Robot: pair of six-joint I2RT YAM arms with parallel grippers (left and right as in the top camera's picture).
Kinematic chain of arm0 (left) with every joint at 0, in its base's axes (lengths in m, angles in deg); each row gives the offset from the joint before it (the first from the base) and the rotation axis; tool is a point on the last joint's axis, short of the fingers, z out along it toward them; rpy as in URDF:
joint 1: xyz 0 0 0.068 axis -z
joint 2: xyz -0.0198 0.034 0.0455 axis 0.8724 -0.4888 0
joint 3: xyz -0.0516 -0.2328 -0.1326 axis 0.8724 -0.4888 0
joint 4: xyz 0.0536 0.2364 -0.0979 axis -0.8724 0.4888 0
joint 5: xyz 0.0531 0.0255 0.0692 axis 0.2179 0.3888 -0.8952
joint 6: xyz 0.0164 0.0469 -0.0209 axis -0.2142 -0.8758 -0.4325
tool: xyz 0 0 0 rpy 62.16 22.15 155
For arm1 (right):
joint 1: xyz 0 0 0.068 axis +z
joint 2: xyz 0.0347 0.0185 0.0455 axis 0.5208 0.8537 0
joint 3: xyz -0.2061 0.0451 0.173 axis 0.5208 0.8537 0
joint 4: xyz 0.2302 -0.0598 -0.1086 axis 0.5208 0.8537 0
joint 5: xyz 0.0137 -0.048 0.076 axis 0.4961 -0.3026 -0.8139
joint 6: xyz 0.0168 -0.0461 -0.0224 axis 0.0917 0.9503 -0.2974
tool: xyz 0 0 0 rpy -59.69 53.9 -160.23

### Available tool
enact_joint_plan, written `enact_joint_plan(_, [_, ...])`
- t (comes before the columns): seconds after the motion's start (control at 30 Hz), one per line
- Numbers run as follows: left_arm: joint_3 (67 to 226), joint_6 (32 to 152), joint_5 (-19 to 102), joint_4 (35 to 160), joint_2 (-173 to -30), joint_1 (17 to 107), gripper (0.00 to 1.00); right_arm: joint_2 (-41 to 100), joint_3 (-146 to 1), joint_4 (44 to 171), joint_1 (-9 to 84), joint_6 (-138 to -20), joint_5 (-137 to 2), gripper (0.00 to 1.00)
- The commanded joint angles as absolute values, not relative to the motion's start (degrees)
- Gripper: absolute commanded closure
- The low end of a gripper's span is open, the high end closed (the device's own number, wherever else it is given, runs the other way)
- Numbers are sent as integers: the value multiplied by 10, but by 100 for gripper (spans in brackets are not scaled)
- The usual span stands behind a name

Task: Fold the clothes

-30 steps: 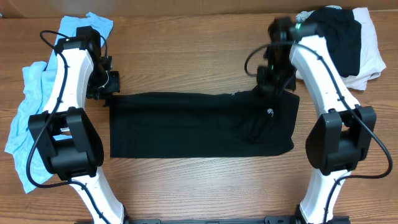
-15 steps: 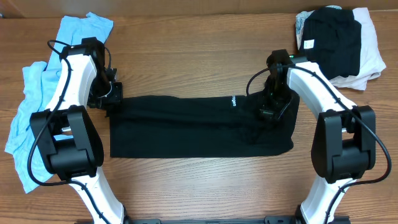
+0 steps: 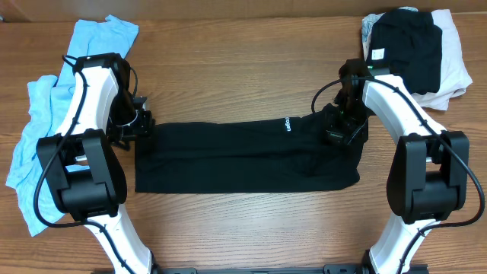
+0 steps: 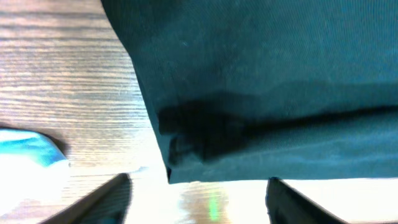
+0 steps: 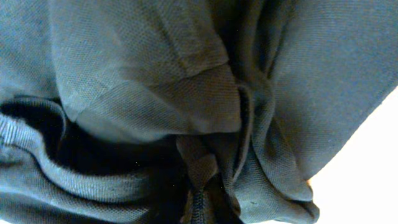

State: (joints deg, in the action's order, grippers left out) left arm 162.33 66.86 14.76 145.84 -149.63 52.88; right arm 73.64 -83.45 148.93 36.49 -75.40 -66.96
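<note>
Wooden table (image 3: pixel 243 61), black shirt (image 3: pixel 243 156) at centre

Folded into a long flat band, the shirt spans the middle. Blue clothes (image 3: pixel 38 106) are heaped at left, and a black and white pile (image 3: pixel 426 53) sits top right. Left claw (image 3: pixel 140 125) stands open at the shirt's left edge. Right claw (image 3: pixel 340 131) presses into bunched cloth; its grip cannot be told.

a small white print (image 3: pixel 288 125) sits on the black garment (image 3: pixel 228 156), too small to read. a white tag (image 3: pixel 377 53) on the folded black clothes (image 3: pixel 415 46) is illegible too.
</note>
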Motion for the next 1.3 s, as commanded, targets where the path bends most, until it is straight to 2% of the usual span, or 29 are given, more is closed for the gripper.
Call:
enact_joint_plan(0.0, [1620, 663, 155, 1457, -1477, 529, 18, 715, -835, 1492, 360, -719, -700, 85])
enact_joint_plan(0.2, [1620, 657, 200, 1422, -1477, 509, 10, 713, -859, 1501, 363, -662, -747, 67])
enact_joint_plan(0.23, [1618, 649, 210, 1421, -1477, 506, 9, 712, -866, 1504, 366, -650, -755, 59])
enact_joint_plan(0.3, [1611, 644, 218, 1418, -1477, 503, 3, 709, -878, 1505, 372, -637, -766, 37])
enact_joint_plan(0.37, [1593, 644, 218, 1400, -1477, 501, 0, 706, -893, 1501, 378, -636, -767, 27])
enact_joint_plan(0.67, [1475, 646, 233, 1272, -1477, 502, 0, 705, -928, 1485, 400, -636, -767, 25])
enact_joint_plan(0.9, [1420, 646, 230, 1209, -1477, 502, 5, 705, -928, 1483, 400, -654, -767, 24])
enact_joint_plan(1.0, [1396, 650, 230, 1182, -1477, 502, 19, 705, -928, 1481, 400, -655, -768, 25])
enact_joint_plan(1.07, [1379, 658, 230, 1162, -1477, 503, 37, 705, -928, 1478, 400, -657, -768, 25])
enact_joint_plan(1.1, [1368, 661, 230, 1151, -1477, 503, 50, 705, -928, 1476, 400, -659, -767, 25])
enact_joint_plan(1.13, [1358, 662, 230, 1140, -1477, 503, 71, 705, -928, 1474, 400, -662, -767, 25])
enact_joint_plan(1.17, [1354, 662, 229, 1136, -1477, 503, 86, 705, -928, 1473, 400, -666, -767, 26])
enact_joint_plan(1.2, [1352, 668, 224, 1133, -1477, 503, 96, 705, -928, 1472, 400, -668, -768, 28])
enact_joint_plan(1.27, [1355, 676, 211, 1129, -1477, 501, 96, 705, -928, 1470, 400, -668, -767, 37])
